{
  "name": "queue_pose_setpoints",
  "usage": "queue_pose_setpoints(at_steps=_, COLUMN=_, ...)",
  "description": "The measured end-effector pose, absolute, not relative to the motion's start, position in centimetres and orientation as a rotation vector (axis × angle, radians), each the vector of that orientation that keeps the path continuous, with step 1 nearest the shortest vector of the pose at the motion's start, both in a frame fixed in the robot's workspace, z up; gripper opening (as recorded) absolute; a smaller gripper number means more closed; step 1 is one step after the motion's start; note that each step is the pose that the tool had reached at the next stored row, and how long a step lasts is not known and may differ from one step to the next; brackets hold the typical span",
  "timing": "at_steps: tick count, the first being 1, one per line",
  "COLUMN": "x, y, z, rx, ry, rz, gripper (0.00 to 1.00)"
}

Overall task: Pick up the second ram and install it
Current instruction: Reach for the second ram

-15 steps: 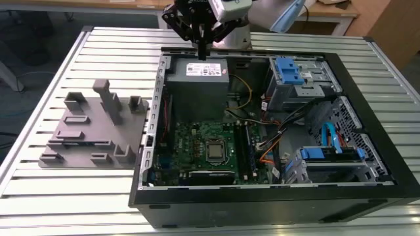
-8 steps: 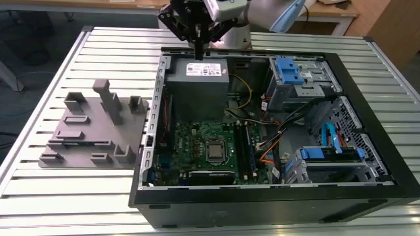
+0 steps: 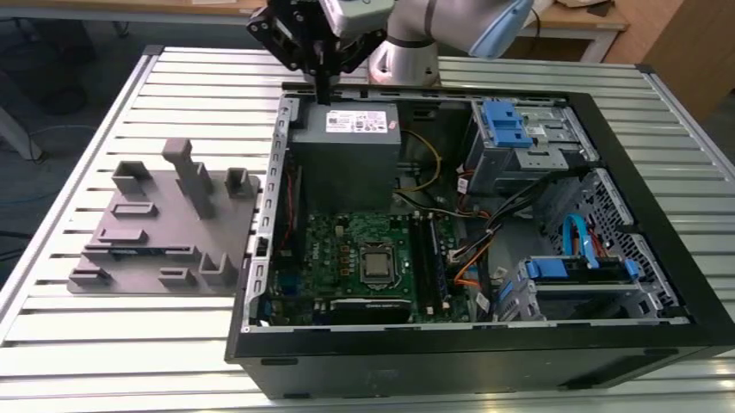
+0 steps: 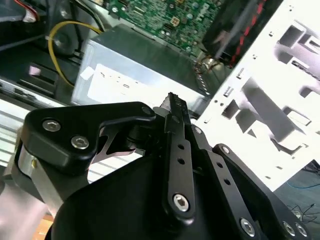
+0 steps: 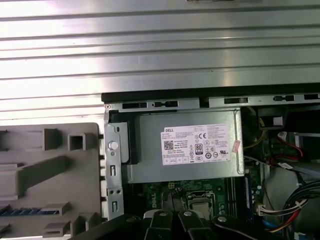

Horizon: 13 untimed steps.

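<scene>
Grey moulded plastic plate with upright posts lies at the left on the ribbed metal table. The thin, flat, blue-green ram rests in a slot toward the plate's near side. Further right, the black gripper, its slim fingers pressed together, hangs over the far edge of the open computer case, above the boxy steel power supply.

Seeing the ram as a thin blue-green strip, sitting on edge in a low slot of the grey fixture, lying level along the surface, at the exterior view's left. Showing the same blue edge in the first wrist view, resting within the fixture's slot.
</scene>
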<state>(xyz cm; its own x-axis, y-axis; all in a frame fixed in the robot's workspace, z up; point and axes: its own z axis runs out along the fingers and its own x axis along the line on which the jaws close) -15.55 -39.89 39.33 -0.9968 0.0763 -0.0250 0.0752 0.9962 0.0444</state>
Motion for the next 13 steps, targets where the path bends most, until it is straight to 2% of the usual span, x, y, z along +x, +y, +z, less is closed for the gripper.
queue_pose_setpoints(at_steps=13, x=-19.4, y=-39.9, z=39.3, rx=0.118, ry=3.112, rz=0.068, gripper=0.07)
